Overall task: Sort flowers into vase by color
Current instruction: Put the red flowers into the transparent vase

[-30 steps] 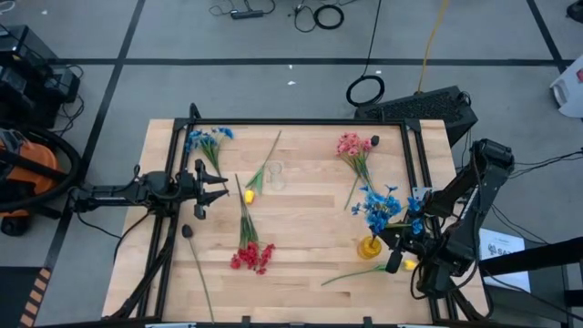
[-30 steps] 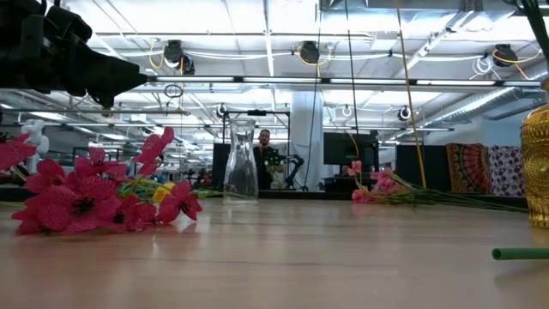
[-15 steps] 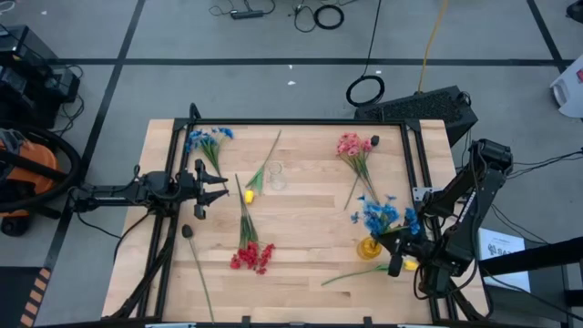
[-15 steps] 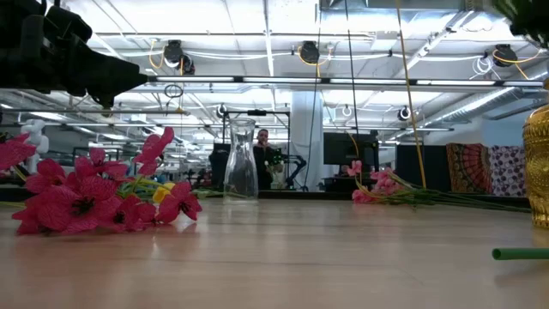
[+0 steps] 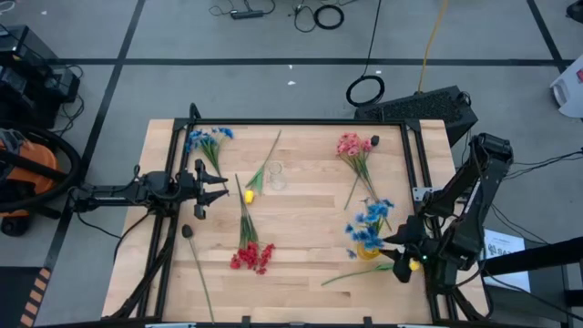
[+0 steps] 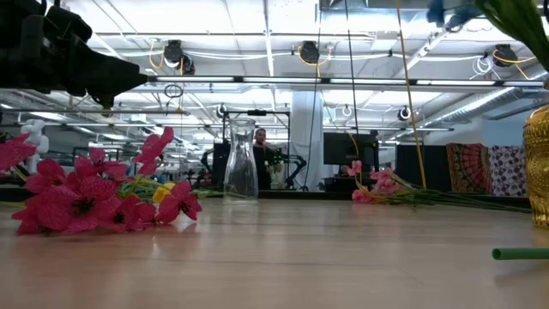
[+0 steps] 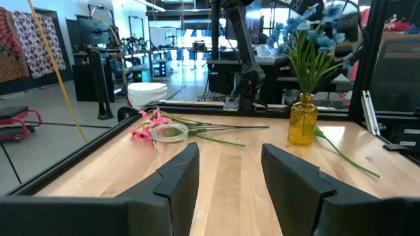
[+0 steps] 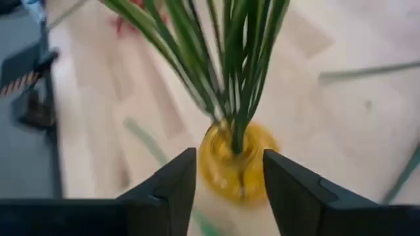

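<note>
A bunch of blue flowers [image 5: 367,223] stands with its green stems [image 8: 230,72] in the yellow vase [image 8: 235,164] at the near right. My right gripper [image 8: 226,190] hovers open just above that vase, one finger on either side of the stems, touching nothing. A yellow bud [image 5: 414,264] lies beside it, its stem [image 5: 351,273] flat on the wood. My left gripper [image 5: 214,187] waits open at the table's left. Lying loose are blue flowers [image 5: 208,137], pink flowers [image 5: 351,146], red flowers [image 5: 250,257], a yellow bud [image 5: 248,194] and a dark bud [image 5: 187,230].
A clear glass vase [image 5: 276,175] stands upright at the table's middle, toward the far side. A black frame [image 5: 291,121] runs along the far edge and both sides. Bare wood lies between the red flowers and the yellow vase.
My right gripper has opened and let go of the blue bunch after moving lower. The bunch has dropped lower into the yellow vase and its heads have swung toward the table's left.
</note>
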`<action>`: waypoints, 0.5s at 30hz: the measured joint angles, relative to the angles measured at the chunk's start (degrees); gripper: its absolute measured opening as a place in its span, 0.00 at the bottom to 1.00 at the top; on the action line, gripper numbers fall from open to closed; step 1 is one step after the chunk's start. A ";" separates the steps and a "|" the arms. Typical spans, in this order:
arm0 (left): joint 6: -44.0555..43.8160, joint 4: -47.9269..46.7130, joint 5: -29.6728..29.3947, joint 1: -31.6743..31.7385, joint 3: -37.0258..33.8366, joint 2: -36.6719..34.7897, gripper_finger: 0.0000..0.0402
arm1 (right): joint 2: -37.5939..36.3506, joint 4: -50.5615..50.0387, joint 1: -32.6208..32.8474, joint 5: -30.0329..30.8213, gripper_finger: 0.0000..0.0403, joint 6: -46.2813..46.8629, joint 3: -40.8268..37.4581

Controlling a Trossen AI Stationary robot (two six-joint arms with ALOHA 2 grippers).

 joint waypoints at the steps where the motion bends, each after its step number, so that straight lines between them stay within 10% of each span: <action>1: -0.02 0.00 0.02 0.00 -0.02 0.01 0.43 | -0.99 -0.49 0.00 -1.68 0.44 -0.44 0.72; 15: 0.00 -0.01 0.01 0.00 -0.01 0.02 0.43 | -8.92 -7.02 -0.07 -16.41 0.35 9.70 5.47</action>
